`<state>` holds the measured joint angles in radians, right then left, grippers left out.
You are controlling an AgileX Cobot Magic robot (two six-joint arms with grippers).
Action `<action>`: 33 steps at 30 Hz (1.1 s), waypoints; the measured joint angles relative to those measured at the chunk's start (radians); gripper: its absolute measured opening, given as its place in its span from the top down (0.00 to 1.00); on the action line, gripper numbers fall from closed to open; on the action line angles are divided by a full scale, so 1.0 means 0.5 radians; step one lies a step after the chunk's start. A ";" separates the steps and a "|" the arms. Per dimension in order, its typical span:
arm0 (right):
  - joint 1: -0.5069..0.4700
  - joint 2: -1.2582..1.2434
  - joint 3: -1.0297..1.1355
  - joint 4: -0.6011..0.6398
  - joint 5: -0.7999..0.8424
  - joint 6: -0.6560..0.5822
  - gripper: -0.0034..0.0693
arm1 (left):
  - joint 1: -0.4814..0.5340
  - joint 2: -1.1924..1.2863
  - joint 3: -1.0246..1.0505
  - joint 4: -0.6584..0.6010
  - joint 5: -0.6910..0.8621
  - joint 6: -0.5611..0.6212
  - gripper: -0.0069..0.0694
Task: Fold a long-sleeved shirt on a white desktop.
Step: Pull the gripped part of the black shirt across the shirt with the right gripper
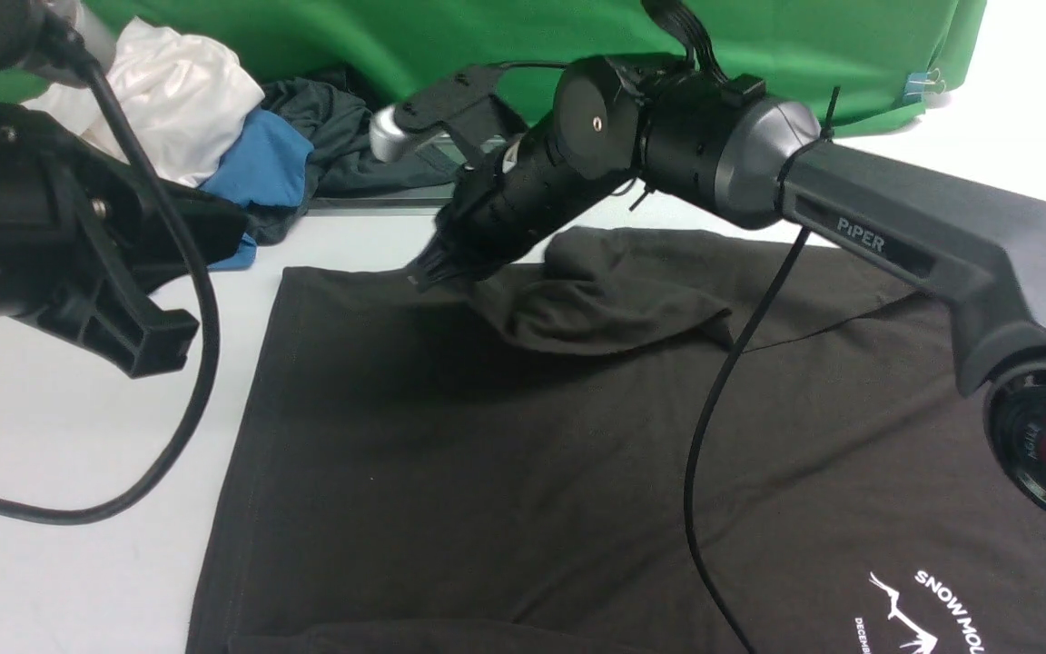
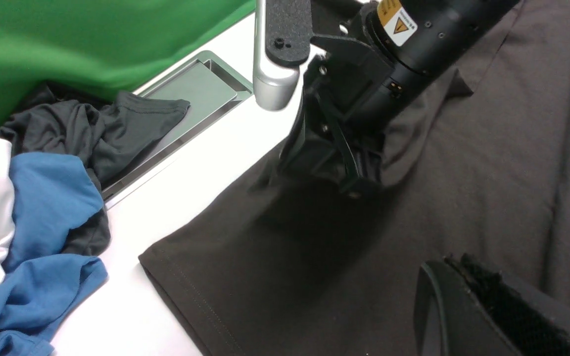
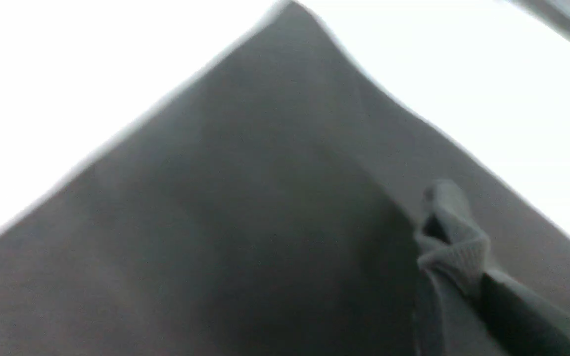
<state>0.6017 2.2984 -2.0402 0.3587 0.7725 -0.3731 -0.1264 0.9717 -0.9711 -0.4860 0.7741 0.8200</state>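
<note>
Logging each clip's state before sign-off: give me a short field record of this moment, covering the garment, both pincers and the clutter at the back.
garment: dark brownish-black long-sleeved shirt, spread logo-up on the matte white desktop
right pincer: raised near the shirt's far edge, apparently shut on bunched sleeve fabric
left pincer: shut, holding nothing, left of the shirt
clutter: white, blue and dark grey garment pile, its grey piece overlapping the silver metal hatch
backdrop: green cloth

Right arm [image 1: 895, 241] extends forward-left, wrist pitched down. Right gripper [image 1: 437, 265] is clamped on the long-sleeved shirt [image 1: 487, 454]. Left gripper [image 1: 155, 345] is closed and raised.
</note>
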 joint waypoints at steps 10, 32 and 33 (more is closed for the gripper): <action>0.068 -0.031 0.000 0.098 0.109 -0.099 0.85 | 0.000 0.000 0.000 -0.002 0.000 0.000 0.88; 0.192 -0.108 0.000 0.153 -0.062 -0.100 0.84 | 0.000 0.000 0.000 -0.002 0.006 0.000 0.88; 0.197 -0.108 0.000 0.153 -0.069 -0.086 0.83 | 0.000 0.000 0.000 -0.002 0.006 0.000 0.88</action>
<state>0.7000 2.2443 -2.0402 0.4355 0.7379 -0.4160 -0.1264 0.9717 -0.9711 -0.4871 0.7773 0.8200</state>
